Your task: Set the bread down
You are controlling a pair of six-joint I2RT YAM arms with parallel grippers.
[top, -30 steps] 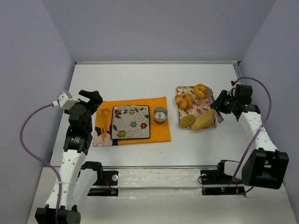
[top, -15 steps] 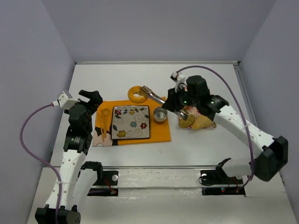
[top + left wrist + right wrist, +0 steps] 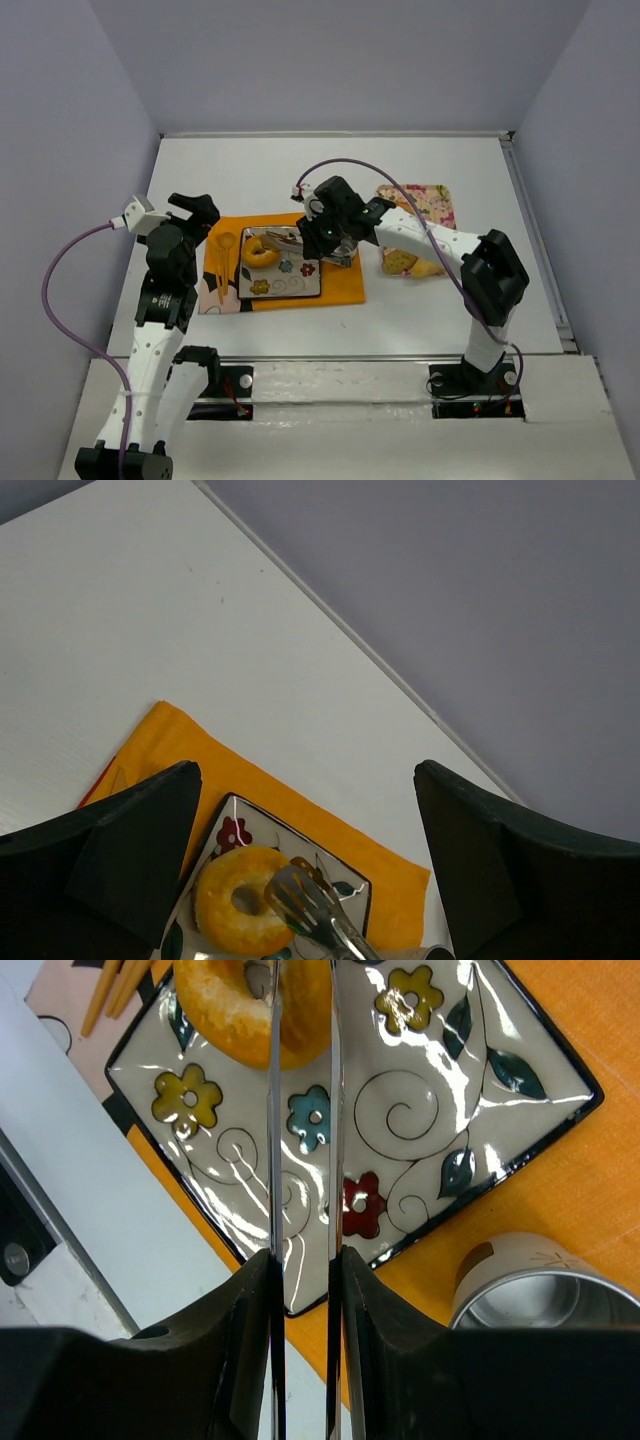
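Observation:
A ring-shaped bread (image 3: pixel 260 252) is at the left part of the square floral plate (image 3: pixel 292 282), held between the tips of metal tongs (image 3: pixel 290 240). My right gripper (image 3: pixel 325 232) is shut on the tongs' handles. In the right wrist view the tongs (image 3: pixel 272 1160) run up from my gripper (image 3: pixel 305 1260) to the bread (image 3: pixel 235 1010) over the plate (image 3: pixel 420 1110). I cannot tell whether the bread rests on the plate. My left gripper (image 3: pixel 195 212) is open and empty at the placemat's left end; its view shows the bread (image 3: pixel 225 905) and tongs (image 3: pixel 310 910).
The plate lies on an orange placemat (image 3: pixel 345 285) with orange utensils (image 3: pixel 222 270) on its left. A metal cup (image 3: pixel 540 1290) stands beside the plate's right edge. A floral cloth (image 3: pixel 430 200) at the right holds other breads (image 3: pixel 400 262).
My right arm swung left from the floral cloth, carrying the ring bread in the tongs past the placemat's far edge and down onto the plate area. The left arm has not moved.

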